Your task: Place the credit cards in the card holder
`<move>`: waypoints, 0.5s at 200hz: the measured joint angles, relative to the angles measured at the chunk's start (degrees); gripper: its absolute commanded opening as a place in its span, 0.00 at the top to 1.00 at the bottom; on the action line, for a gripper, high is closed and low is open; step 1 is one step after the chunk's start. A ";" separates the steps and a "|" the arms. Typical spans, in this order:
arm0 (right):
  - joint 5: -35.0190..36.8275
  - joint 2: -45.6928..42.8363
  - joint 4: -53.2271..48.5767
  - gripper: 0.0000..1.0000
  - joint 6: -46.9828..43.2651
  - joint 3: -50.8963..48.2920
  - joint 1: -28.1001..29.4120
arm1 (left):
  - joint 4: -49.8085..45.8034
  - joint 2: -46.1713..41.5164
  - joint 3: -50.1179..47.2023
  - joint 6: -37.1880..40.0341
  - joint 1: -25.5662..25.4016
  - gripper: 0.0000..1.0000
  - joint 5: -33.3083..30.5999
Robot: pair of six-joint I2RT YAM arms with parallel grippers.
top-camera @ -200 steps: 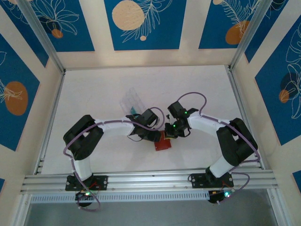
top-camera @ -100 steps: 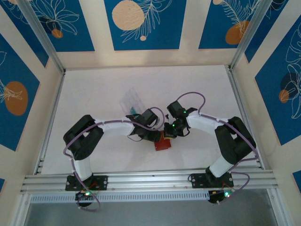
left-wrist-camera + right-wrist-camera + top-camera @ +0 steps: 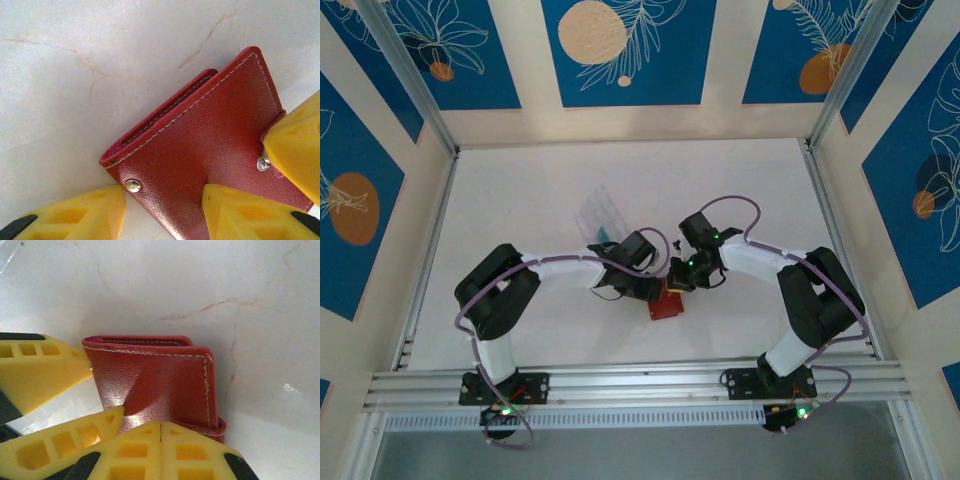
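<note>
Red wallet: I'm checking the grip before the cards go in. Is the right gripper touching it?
Touching. In the right wrist view, the right gripper's shut fingertips press on the red wallet's near edge.

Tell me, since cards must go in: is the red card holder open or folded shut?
Partly open. The card holder's top flap is lifted, its snap stud unfastened, and a gap shows above the lower layer.

I was in a lab test cell: white counter (image 3: pixel 520 180) boxed in by aluminium rails (image 3: pixel 640 385), blue floral backdrop panels (image 3: pixel 620 50), my arms bolted to the front rail.
</note>
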 measured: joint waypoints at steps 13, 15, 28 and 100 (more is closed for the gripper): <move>-0.37 0.07 0.31 1.00 0.20 -0.11 -0.20 | 0.09 -0.02 -0.07 -0.02 0.00 0.53 -0.02; -0.46 0.07 0.35 1.00 0.20 -0.13 -0.20 | 0.11 0.00 -0.07 -0.02 0.00 0.53 0.00; -0.70 0.13 0.48 1.00 0.22 -0.15 -0.33 | 0.24 -0.02 -0.15 -0.13 0.00 0.53 -0.02; -0.87 0.76 2.03 1.00 0.63 -0.74 -0.31 | 0.31 -0.02 -0.22 -0.15 0.00 0.53 -0.02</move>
